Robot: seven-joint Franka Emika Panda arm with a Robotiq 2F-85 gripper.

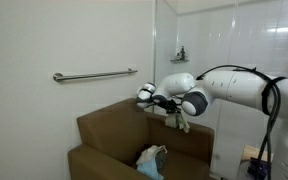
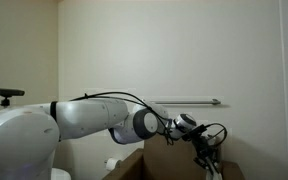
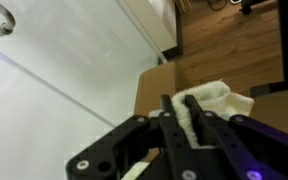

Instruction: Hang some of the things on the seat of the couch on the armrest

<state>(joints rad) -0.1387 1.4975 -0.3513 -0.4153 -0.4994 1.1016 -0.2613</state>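
The hand was pressed together, pinching a crumpled cream cloth that hung at the top edge of the brown upholstered couch. A bundled light-blue cloth lay on the seat below. A metal grab bar crossed the white wall behind.

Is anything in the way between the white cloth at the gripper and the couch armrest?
Nothing visible. In the wrist view the white cloth sits at the jaws of the gripper, directly by the brown armrest, with nothing between them. The other cloth lies lower down, out of the way.
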